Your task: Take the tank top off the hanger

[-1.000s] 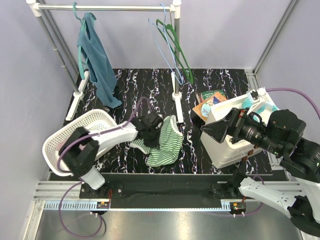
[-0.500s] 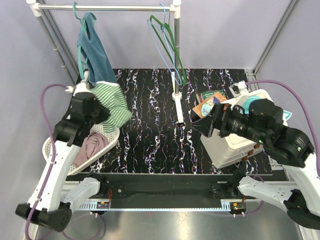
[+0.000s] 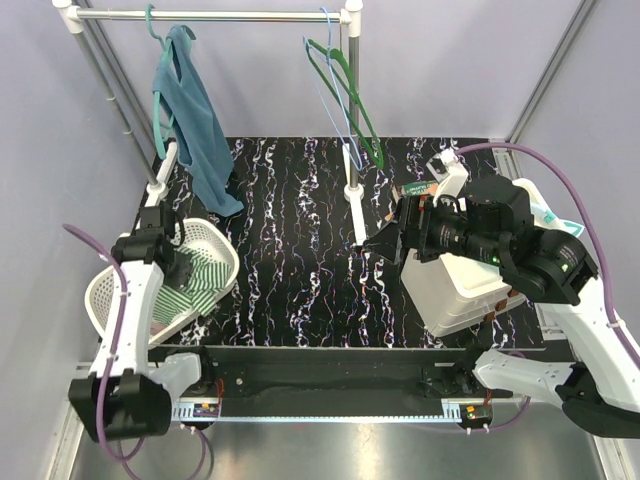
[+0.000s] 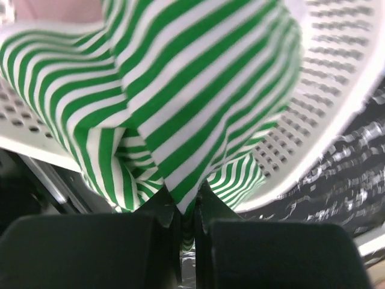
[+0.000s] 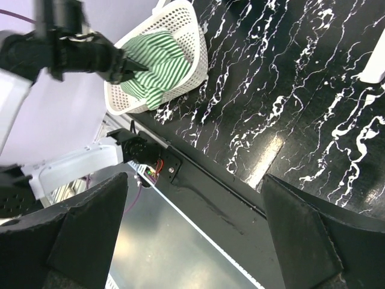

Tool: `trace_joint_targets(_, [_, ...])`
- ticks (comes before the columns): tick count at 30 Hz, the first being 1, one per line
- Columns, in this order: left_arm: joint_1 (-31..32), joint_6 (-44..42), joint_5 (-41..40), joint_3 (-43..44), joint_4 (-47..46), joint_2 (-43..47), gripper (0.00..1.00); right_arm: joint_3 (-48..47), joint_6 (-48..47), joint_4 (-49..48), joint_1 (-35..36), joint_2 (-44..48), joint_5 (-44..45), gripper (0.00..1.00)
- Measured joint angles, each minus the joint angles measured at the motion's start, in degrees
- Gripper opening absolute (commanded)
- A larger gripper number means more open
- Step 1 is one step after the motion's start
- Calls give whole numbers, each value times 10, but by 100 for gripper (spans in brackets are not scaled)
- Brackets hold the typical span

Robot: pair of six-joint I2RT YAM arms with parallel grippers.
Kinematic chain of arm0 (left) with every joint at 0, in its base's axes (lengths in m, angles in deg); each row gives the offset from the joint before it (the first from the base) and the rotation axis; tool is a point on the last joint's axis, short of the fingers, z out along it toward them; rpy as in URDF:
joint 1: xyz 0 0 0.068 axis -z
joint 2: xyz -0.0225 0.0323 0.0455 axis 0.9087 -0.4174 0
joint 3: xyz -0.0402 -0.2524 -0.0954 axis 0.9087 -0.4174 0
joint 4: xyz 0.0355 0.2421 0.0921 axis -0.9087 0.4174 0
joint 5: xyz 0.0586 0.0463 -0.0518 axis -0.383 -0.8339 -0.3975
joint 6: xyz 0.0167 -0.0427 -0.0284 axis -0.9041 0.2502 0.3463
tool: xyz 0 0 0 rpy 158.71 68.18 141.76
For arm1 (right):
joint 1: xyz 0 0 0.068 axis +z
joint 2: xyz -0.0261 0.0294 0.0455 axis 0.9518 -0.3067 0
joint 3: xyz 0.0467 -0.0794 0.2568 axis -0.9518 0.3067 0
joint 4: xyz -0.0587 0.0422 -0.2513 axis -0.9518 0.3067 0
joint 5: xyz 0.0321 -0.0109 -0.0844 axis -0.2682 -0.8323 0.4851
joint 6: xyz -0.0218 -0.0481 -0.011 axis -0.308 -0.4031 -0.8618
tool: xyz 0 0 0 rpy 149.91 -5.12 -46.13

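Where the black marbled table (image 3: 300,300) reaches its left edge, a white basket (image 3: 212,228) sits, and the striped tank top (image 3: 200,280) lies draped into it, free of any hanger. Back on the rail (image 3: 220,15), a teal garment (image 3: 195,130) hangs on its own hanger, with two bare hangers (image 3: 350,100) dangling to the right. The left gripper (image 3: 183,268) is pinched tight on a fold of the striped cloth, inside the basket. The right gripper (image 3: 375,246) hovers above the table's middle, spread wide and grasping nothing. The left wrist view shows the fingers (image 4: 78,253) nipping the fabric, and a pink cloth (image 4: 54,9) at the top edge. Only the right wrist view shows how far apart the right arm's fingers stand.
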Motion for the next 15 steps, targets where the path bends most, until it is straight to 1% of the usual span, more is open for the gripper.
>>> trace_joint_targets(3, [-29,50,21,-23,-9,-30,0,0,2,0,0,2,-7,100])
trace_joint_targets(6, [-74,86,38,-33,-27,-62,0,0,7,0,0,6,-13,100])
trace_joint_targets(7, [-87,94,39,-33,-34,-69,3,0,10,0,0,8,-15,100])
trace_joint_targets(8, [-97,101,39,-33,-41,-74,14,1,13,0,0,10,-17,100])
trace_joint_targets(9, [-106,107,39,-33,-46,-77,19,2,15,0,0,13,-19,100])
trace_joint_targets(11, [-120,116,37,-32,-54,-79,39,4,21,0,0,18,-23,100])
trace_joint_targets(12, [-125,120,36,-31,-56,-79,65,6,23,0,0,21,-25,100])
trace_joint_targets(13, [-130,129,36,-28,-58,-79,76,8,24,0,0,22,-26,100])
trace_joint_targets(15, [-135,132,36,-24,-62,-79,95,8,26,0,0,23,-28,100])
